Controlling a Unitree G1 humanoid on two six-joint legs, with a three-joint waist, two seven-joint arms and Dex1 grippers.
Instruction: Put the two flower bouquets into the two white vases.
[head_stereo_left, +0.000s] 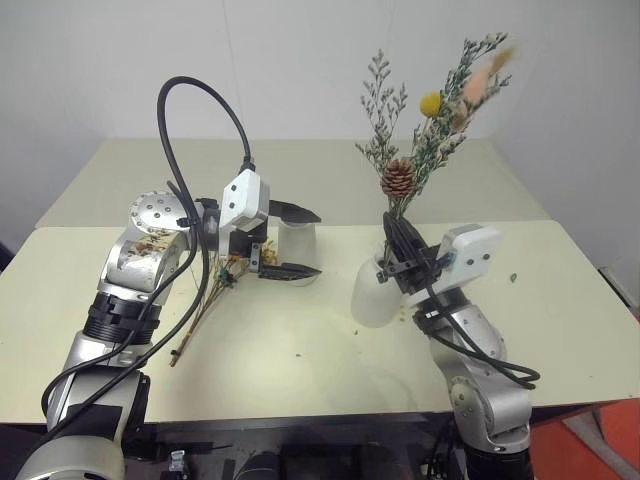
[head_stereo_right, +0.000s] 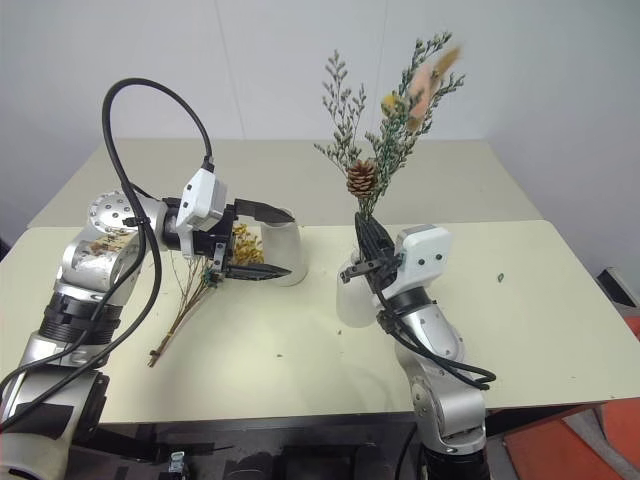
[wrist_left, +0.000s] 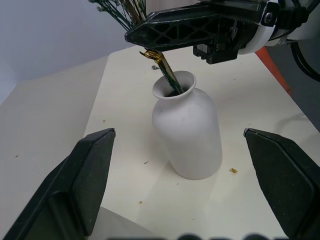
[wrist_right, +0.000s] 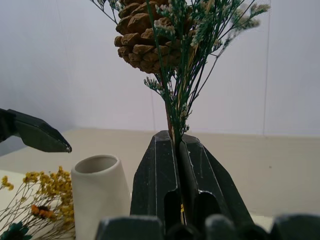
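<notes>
- Your right gripper (head_stereo_left: 405, 250) is right of centre, raised over the table (head_stereo_left: 300, 350); its fingers are clamped on the stems of the green bunch (head_stereo_left: 432, 130).
- Those stems run down into the mouth of the squat vase (wrist_left: 187, 132), as the left wrist view shows; how deep they reach inside is hidden.
- From the head views, the squat vase (head_stereo_left: 375, 295) is partly covered by your right gripper, so you cannot see its neck there.
- Pink plumes at the top of the green bunch are blurred; the pinecone (head_stereo_left: 398, 178) is clear.
- Your left gripper (head_stereo_left: 290, 242) is near the centre, at about 9 o'clock from the squat vase, its fingers spread wide and holding nothing.
- Between those fingers stands the tall vase (head_stereo_left: 297, 240), partly hidden by them; contact cannot be judged.
- Lying flat at about 8 o'clock, the yellow bunch (head_stereo_right: 185, 290) has its blooms partly hidden behind your left wrist, its stem ends pointing toward the near edge.
</notes>
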